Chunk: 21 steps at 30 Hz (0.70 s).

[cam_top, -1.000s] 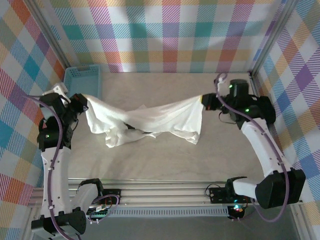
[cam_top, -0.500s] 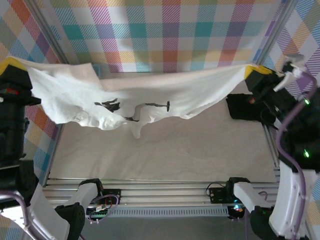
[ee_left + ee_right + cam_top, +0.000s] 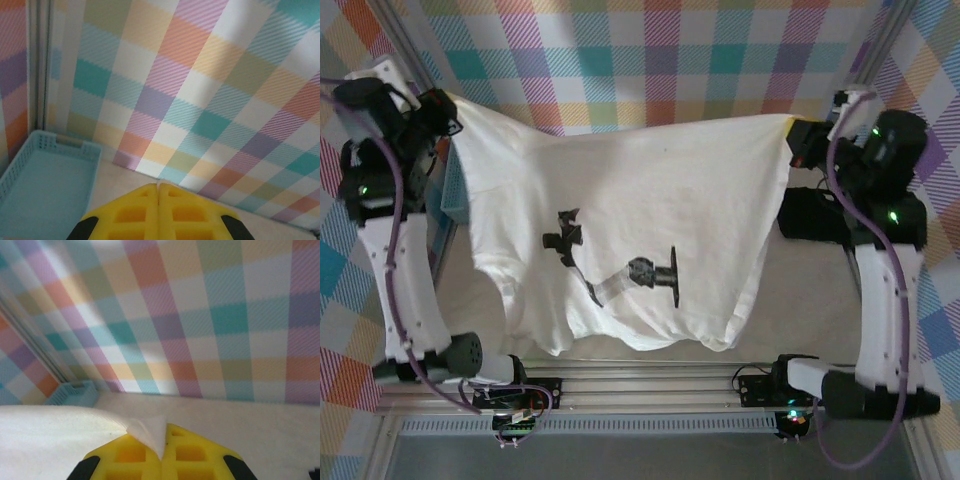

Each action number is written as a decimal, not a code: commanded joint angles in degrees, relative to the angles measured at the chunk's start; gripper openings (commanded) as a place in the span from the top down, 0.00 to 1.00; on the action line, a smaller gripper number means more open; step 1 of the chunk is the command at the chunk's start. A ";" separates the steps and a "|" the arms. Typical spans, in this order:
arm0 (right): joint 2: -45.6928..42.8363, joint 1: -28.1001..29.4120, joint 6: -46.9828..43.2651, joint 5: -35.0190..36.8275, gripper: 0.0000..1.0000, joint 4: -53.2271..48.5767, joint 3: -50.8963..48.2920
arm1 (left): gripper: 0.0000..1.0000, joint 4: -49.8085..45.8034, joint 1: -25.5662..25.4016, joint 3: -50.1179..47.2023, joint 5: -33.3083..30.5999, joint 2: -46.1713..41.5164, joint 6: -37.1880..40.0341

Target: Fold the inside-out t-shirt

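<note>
top view: the inside-out t-shirt (image 3: 650, 190) is held up in the air, spread like a sheet between the two arms. its upper edge runs from left to right, almost straight, from the left gripper (image 3: 448, 103) to the right gripper (image 3: 794, 138). that line is its long axis. from it the cloth hangs down over the table (image 3: 810, 300), and its free lower edge is ragged and lies toward the arms' bases. a few dark marks show on the white cloth near its middle (what they are i cannot tell). which edge is the hem and which the collar i cannot tell either. both grippers are closed, each pinching one upper corner of the shirt. a black folded garment (image 3: 812, 215) lies on the table below the right gripper, apart from the shirt. the plaid wall (image 3: 650, 60) stands behind.

left wrist view: the left gripper (image 3: 158, 186) has its yellow fingers (image 3: 130, 215) pressed flat together. a blue basket (image 3: 45, 175) sits in the left corner, against the plaid wall (image 3: 210, 90).

right wrist view: the right gripper (image 3: 162, 432) is clamped on a small white corner of the t-shirt (image 3: 50, 440). the cloth stretches away to the left. the blue basket (image 3: 75, 394) lies far off, at the foot of the wall.
</note>
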 commanded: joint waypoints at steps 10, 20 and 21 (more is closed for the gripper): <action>-8.64 -0.12 -3.44 0.94 1.00 2.16 1.16 | 1.00 5.71 -0.57 2.72 0.07 -11.47 -1.38; -22.50 -0.16 -4.56 2.43 1.00 -3.78 5.13 | 1.00 3.69 -0.57 8.57 -2.39 -22.52 -0.49; -22.88 -0.14 -4.62 2.48 1.00 -4.37 6.43 | 1.00 3.25 -0.62 10.47 -2.64 -22.23 -0.12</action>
